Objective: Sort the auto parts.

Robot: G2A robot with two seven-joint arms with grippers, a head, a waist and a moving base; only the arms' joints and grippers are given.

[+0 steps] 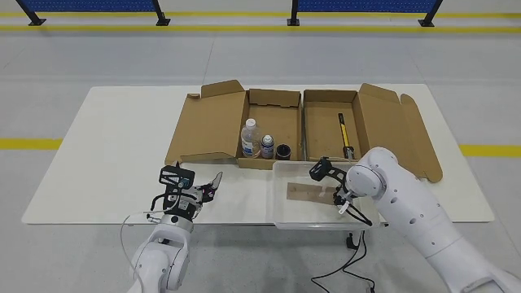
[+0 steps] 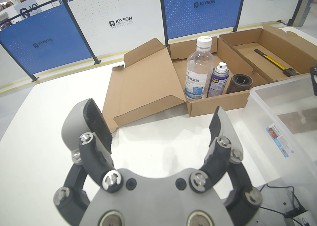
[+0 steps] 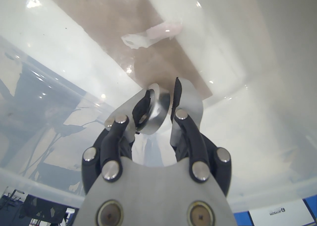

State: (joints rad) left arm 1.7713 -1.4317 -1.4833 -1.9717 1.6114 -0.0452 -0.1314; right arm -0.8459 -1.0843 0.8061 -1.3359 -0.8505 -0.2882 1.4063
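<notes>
Down inside the clear plastic bin [image 1: 277, 203], my right tool [image 3: 163, 88] is clamping a silver metal ring [image 3: 156, 113]. I judge I am picking up, and lifting it clear toward the brown cardboard boxes [image 1: 330, 95] is coming next. My left tool [image 2: 153, 108] is hanging apart.

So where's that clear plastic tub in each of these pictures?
Top view: the clear tub sits at the table's near edge, before the cardboard boxes.
Left wrist view: beyond the open left pincer, beside the boxes; tub.
Right wrist view: its inside surrounds the right pincer, which grips a metal ring.
Shared landmark: the brown patch at its bottom.
</notes>
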